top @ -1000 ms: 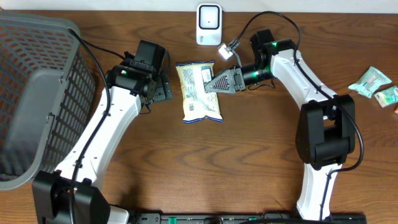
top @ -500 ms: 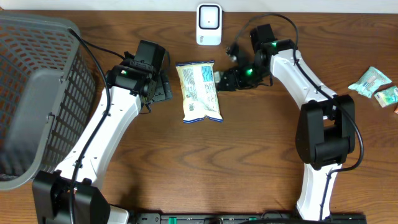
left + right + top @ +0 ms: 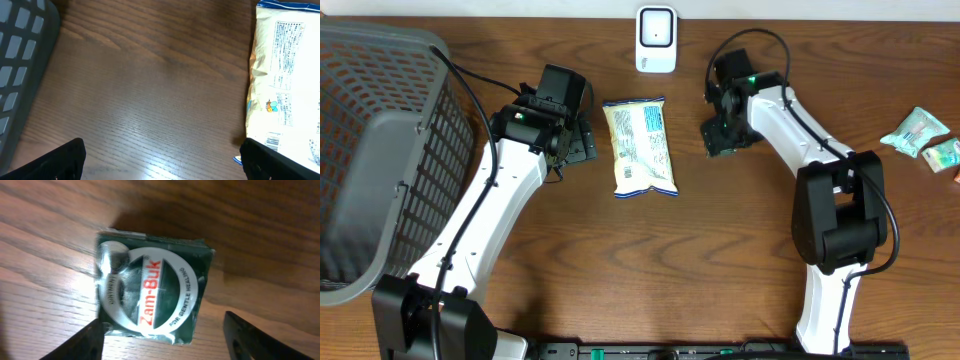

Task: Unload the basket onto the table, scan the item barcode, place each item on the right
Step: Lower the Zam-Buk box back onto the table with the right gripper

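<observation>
While the right gripper [image 3: 718, 140] hangs over a green Zam-Buk box [image 3: 152, 297] lying flat on the wooden table [image 3: 720, 260], just right of centre in the upper part of the overhead frame, its fingers [image 3: 85, 342] stand spread to either side of the carton, wider than it and not clamped on it

The wrist view shows the box label-up in the middle of the frame. One fingertip sits close by its lower left corner, whether touching cannot be told, and the other is well clear at lower right.

A white scanner [image 3: 656, 40] stands at the top centre edge of the table. Just below it a yellow-and-white snack bag [image 3: 640, 145] lies lengthwise with its printed back facing up. A barcode shows near its lower end in the left wrist view.

The left gripper [image 3: 584, 142] rests just left of the bag, jaws released wide and holding nothing. Bare wood lies between its two dark fingertips.

A grey mesh basket [image 3: 420, 170] fills the upper left corner of the overhead frame, and a few small teal packets [image 3: 917, 131] lie at the far right edge
</observation>
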Robot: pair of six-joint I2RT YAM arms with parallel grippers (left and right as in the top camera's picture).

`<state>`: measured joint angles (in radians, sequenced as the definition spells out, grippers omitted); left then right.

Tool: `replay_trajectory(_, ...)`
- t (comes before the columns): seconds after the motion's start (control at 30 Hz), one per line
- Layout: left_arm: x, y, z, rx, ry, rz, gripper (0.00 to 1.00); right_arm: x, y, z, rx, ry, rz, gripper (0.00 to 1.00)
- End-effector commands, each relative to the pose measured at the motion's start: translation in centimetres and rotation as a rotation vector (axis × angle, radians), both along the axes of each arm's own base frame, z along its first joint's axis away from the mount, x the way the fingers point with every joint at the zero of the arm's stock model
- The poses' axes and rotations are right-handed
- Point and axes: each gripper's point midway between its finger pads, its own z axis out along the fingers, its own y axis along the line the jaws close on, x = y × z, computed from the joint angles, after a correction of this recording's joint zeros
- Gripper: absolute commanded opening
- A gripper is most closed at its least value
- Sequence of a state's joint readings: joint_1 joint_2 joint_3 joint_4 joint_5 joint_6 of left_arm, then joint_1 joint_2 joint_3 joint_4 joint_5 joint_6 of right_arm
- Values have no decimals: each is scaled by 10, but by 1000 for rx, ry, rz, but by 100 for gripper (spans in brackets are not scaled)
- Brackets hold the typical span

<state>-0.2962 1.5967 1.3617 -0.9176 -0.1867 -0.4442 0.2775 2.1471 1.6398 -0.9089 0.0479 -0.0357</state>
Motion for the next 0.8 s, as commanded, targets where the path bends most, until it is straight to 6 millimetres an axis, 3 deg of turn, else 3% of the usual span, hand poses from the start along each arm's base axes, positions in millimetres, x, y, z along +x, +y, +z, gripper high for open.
replay_trajectory(0.0,0,3,5,15,-12,2,98,-2,-14,-6,-69,-2,-50,73)
replay_trajectory(0.2,0,3,5,15,-12,2,98,-6,1,-7,56,26,-262,81)
replay_trajectory(0.5,0,3,5,15,-12,2,98,-15,62,10,499,186,-292,83)
replay_trajectory(0.77,0,3,5,15,-12,2,98,-15,49,5,428,170,-310,77)
